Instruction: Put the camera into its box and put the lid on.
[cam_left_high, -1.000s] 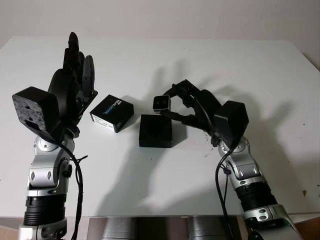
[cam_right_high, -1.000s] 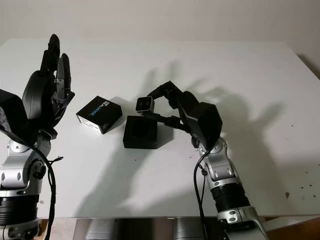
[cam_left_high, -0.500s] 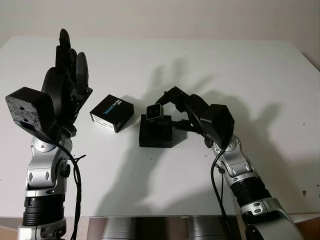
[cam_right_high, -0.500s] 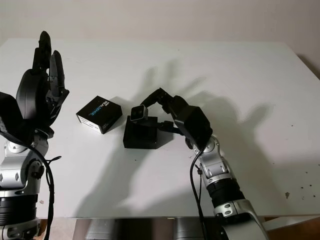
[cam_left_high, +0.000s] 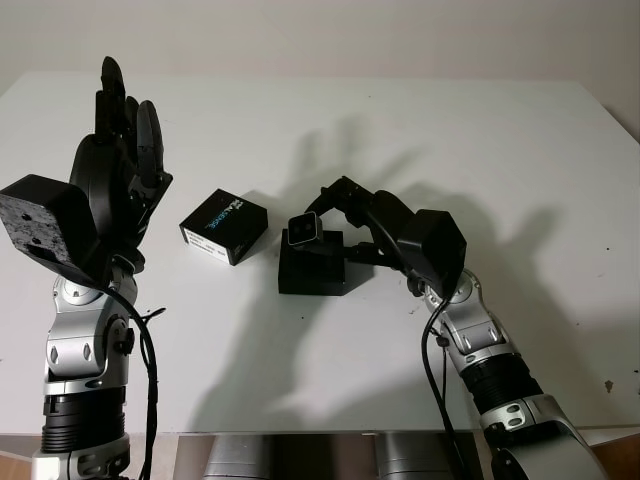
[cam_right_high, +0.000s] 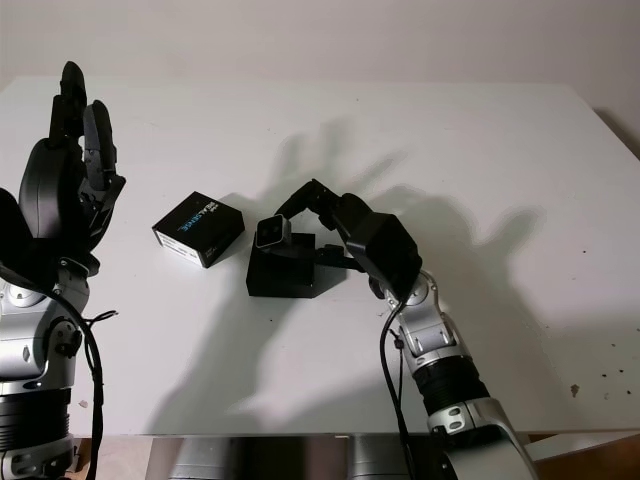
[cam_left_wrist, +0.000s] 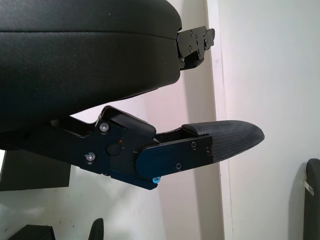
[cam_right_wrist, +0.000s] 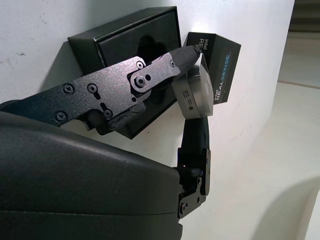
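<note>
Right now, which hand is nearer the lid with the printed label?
Right. The left hand is raised, open, high above the table, left of the lid; the right hand holds the camera over the box, beyond it.

A white table (cam_left_high: 500, 130) spans nearly the whole scene. Its top is plain and matte, and grey shadows lie across its middle and right part. A few small dark specks (cam_right_high: 575, 390) dot the table near its front right corner. A pale wall (cam_left_high: 320, 35) rises behind the table's far edge. A grey metal rail (cam_left_high: 300, 455) runs just below the table's front edge.
</note>
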